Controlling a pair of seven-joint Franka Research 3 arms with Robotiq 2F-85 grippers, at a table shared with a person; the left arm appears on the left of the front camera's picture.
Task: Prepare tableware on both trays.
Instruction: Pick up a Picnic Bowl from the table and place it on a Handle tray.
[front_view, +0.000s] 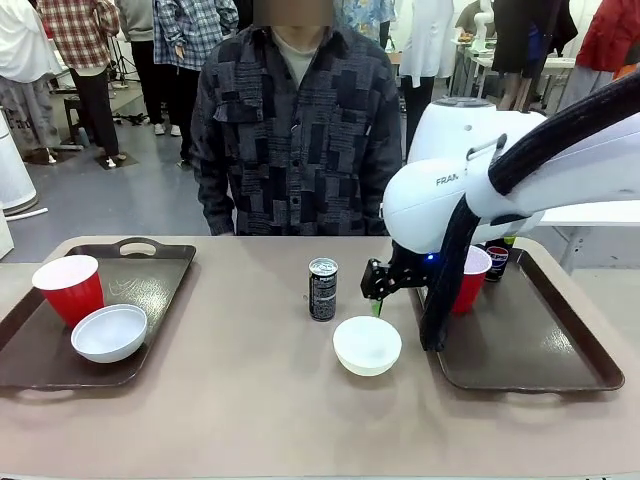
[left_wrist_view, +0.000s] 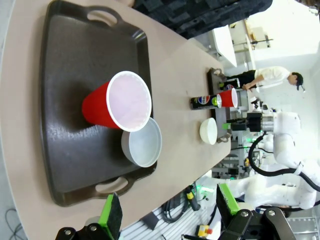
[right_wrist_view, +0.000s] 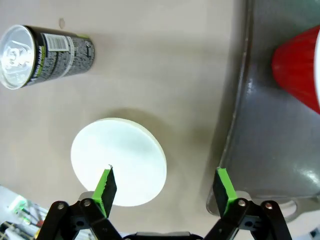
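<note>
The set is half laid. The left dark brown rectangular plastic tray (front_view: 160, 275) carries a red plastic cup with a white inside (front_view: 68, 288) and, touching it, a small round white bowl (front_view: 109, 332), but no can. The matching right tray (front_view: 540, 345) holds a second red cup (front_view: 472, 280) and a slim dark drink can (front_view: 497, 262) behind it, but no bowl. The missing pieces stand on the bare bench (front_view: 250, 400) between the trays. The second white bowl (front_view: 367, 344) is just beside the right tray's near corner, and the other dark can (front_view: 322, 289) stands upright a little to its left.

The right arm's fingers (right_wrist_view: 106, 186) hang above that loose bowl, spread wide and holding nothing. One pad sits over the bowl's edge and the other over the tray rim. The left arm's fingers (left_wrist_view: 111, 217) are likewise apart and empty, held high to the side of the left tray.

The step in hand looks to be fetching the bowl for the right tray. The next move calls for shifting toward the can so the fingers straddle one wall of the bowl. They then need to descend, pinch the rim, lift it clear of the raised tray edge and set it on the open floor in front of the cup. The can would then go to the left tray.
</note>
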